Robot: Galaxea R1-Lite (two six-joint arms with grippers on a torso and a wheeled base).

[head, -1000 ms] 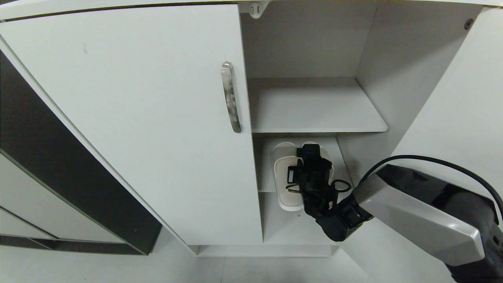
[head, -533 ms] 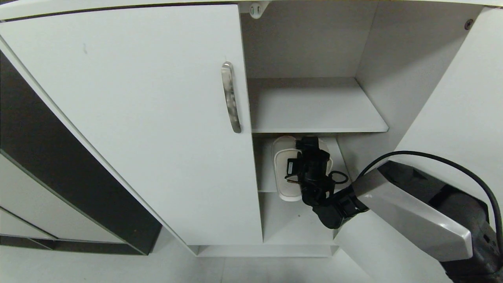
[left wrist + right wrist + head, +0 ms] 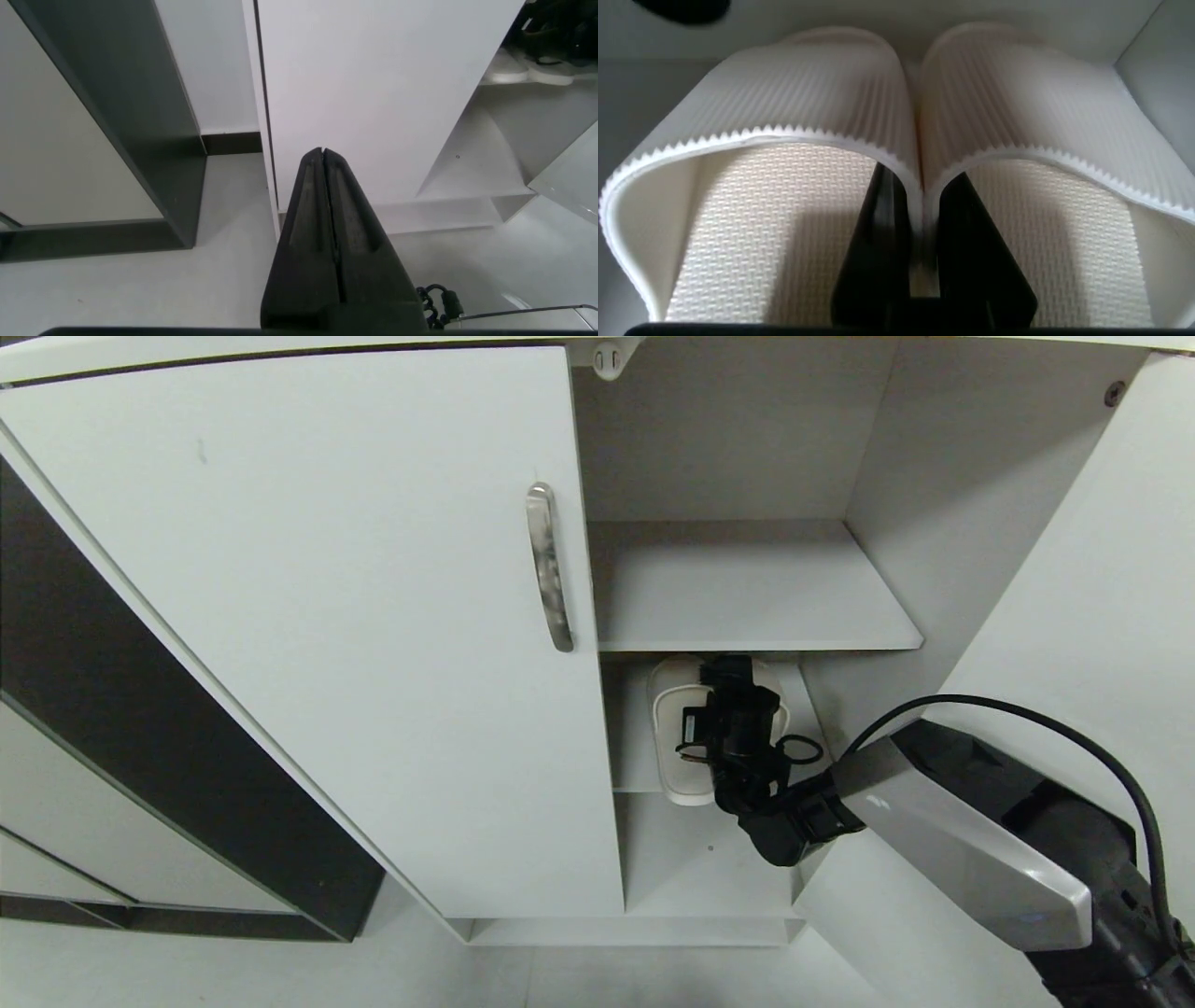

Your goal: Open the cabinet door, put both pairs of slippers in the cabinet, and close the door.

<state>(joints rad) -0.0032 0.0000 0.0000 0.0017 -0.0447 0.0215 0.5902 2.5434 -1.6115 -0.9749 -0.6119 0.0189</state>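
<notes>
Slippers (image 3: 674,747), a white pair, are lying at the lower shelf (image 3: 627,756), heels just over its front edge. Right hand (image 3: 735,695) is pinching their two inner strap edges together. Placing seems to be underway, and the next move is calling for letting go and backing straight out. Toes are pointing deeper in, with the long axis running front to back.

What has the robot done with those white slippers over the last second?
The right hand, shut on the pair of white slippers, has pushed them deeper into the cabinet's lower compartment, partly under the shelf. Its grip has not changed. The left door stayed closed and the right door open.
</notes>
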